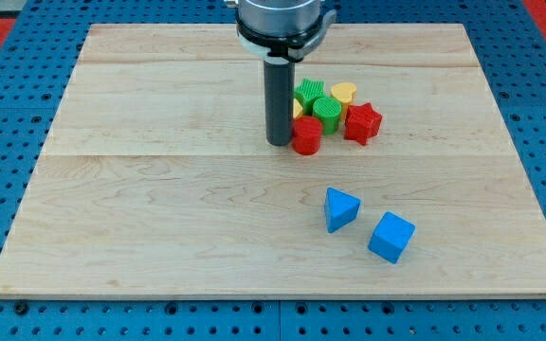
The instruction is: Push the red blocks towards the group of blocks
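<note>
My tip [280, 142] rests on the wooden board [159, 189], touching the left side of a red cylinder block [306, 136]. A red star block [362, 122] lies to the right of it. Between and behind them sits a tight group: a green star block [308, 94], a green cylinder block [327, 114], a yellow heart block [344, 94] and a bit of another yellow block [298, 110]. Both red blocks touch or nearly touch this group.
A blue triangle block [340, 208] and a blue cube block [391, 237] lie apart at the view's lower right. The board sits on a blue perforated base [8, 114]. The arm's silver collar [282, 19] hangs over the board's top middle.
</note>
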Robot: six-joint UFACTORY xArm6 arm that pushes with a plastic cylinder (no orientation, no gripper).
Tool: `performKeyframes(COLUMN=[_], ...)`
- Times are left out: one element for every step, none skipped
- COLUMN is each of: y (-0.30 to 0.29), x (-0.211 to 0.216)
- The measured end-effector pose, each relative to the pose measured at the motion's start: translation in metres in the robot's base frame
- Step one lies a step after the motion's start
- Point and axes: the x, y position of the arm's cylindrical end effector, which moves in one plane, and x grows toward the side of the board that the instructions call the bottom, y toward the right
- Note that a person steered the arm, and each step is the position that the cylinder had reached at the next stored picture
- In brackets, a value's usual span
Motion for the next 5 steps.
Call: performKeyframes(y=[0.011, 0.015, 0.019, 0.016, -0.003], x=[0.006, 0.009, 0.009, 0.009, 0.01])
